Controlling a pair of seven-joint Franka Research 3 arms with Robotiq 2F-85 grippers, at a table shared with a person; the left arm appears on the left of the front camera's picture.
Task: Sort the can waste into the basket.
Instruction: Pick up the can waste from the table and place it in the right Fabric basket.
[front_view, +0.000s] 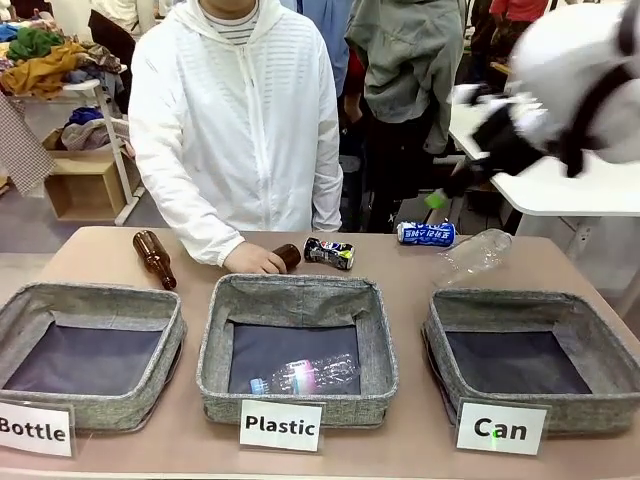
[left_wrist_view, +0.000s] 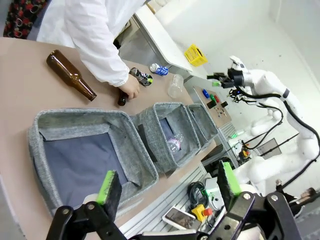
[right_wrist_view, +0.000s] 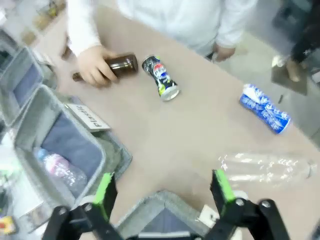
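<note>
The left pincer (left_wrist_view: 167, 175) hangs with its pads apart and empty, facing the Bottle basket (left_wrist_view: 50, 130). It is well apart from both cans, so it looks the poorer candidate.

Ahead of the right pincer (right_wrist_view: 162, 185) and off to its left, the person's hand (right_wrist_view: 92, 65) rests on a brown bottle (right_wrist_view: 122, 64). One end of that bottle lies just beside the crushed can (right_wrist_view: 160, 77).

The crushed can lies almost straight ahead of the right pincer on the surface (right_wrist_view: 200, 130), its long axis slanting across the line between the pads. The blue-and-white can (right_wrist_view: 265, 114) lies ahead and to the right, also slanted, with bare surface all round it.

Nearer on that side, a clear plastic bottle (right_wrist_view: 267, 167) lies between that can and the Can basket (right_wrist_view: 155, 200), whose far rim sits directly below the right pincer. The right pincer's pads stand wide apart, holding nothing, high above the surface.

The right arm is plainly nearer. I judge that a wrist roll is needed to span either can's width. The blue one keeps clear of the hand.
</note>
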